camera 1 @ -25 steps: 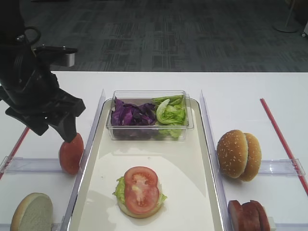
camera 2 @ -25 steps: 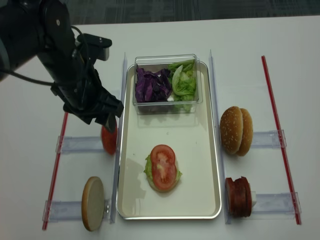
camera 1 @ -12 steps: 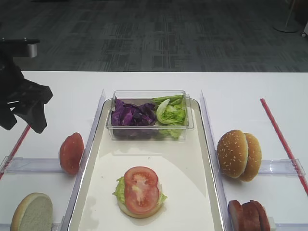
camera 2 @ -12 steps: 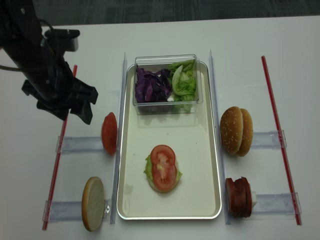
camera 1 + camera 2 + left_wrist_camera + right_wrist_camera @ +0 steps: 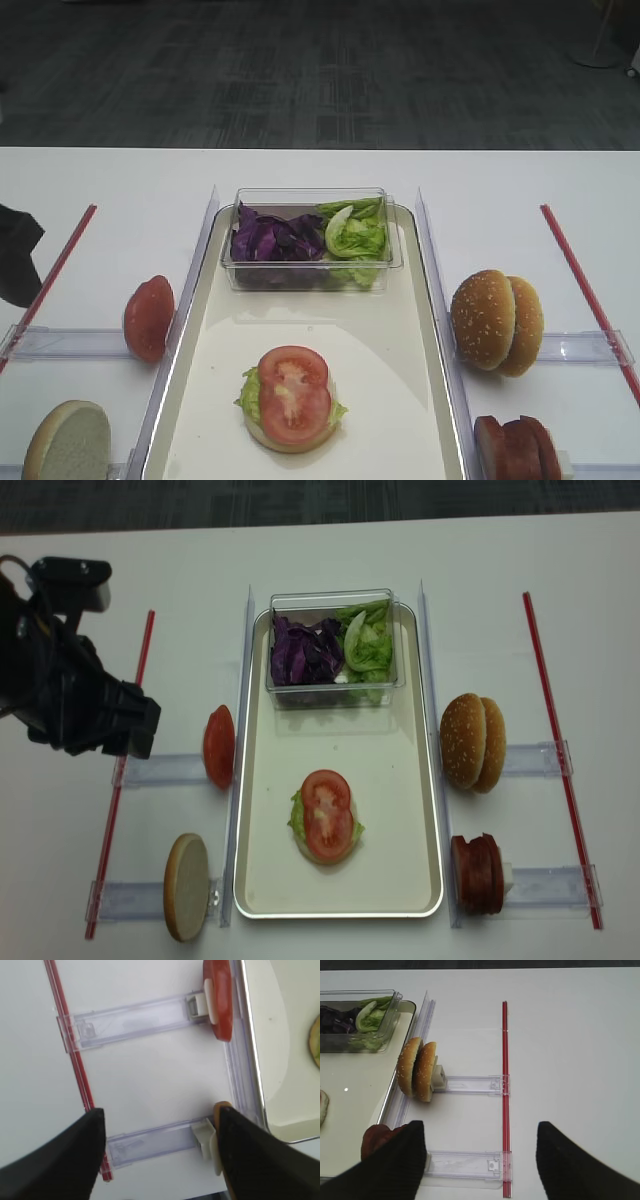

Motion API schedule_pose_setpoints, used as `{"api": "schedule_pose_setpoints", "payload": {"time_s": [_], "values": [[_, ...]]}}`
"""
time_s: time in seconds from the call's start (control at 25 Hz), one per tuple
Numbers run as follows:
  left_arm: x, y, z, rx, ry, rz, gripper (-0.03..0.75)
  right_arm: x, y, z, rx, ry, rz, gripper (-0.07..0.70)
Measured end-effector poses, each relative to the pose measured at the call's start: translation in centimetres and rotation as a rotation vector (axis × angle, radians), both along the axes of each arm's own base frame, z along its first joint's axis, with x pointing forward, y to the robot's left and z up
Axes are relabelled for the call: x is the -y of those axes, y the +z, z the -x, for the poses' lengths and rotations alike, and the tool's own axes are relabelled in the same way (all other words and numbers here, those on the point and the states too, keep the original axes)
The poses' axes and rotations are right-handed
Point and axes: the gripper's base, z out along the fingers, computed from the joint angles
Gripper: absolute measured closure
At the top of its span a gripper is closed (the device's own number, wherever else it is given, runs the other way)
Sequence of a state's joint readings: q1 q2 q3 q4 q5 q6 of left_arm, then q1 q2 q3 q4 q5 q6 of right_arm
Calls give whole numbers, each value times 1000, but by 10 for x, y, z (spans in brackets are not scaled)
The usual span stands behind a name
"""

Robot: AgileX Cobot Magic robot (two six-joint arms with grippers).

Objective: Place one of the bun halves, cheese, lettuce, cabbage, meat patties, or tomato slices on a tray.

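No writing or label is readable anywhere. A white desk (image 5: 330, 550) stands over dark grey carpet. The tray (image 5: 400, 780) holds a bun bottom stacked with lettuce and a tomato slice (image 5: 327, 815). The left hand (image 5: 160, 1160) hangs empty with its fingers spread wide, left of the tray, near the upright tomato slice (image 5: 218, 746). The right hand (image 5: 480, 1160) is likewise open and empty.

Looks like a lab or office: white table (image 5: 120, 180), grey carpet tiles (image 5: 320, 70), red rods (image 5: 562, 760).
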State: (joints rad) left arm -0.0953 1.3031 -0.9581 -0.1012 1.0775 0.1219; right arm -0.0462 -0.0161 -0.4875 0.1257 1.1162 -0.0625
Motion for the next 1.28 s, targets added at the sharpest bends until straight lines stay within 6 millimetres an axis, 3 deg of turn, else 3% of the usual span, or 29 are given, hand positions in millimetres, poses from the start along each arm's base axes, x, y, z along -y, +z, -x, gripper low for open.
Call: {"api": "schedule_pose_setpoints", "payload": {"time_s": [0.84, 1.28], "values": [[-11, -7, 90, 131, -3, -14, 258, 0, 0, 0, 0, 0, 0, 131], [-15, -21, 136, 257, 1, -3, 258, 0, 0, 0, -2, 0, 0, 131]]}}
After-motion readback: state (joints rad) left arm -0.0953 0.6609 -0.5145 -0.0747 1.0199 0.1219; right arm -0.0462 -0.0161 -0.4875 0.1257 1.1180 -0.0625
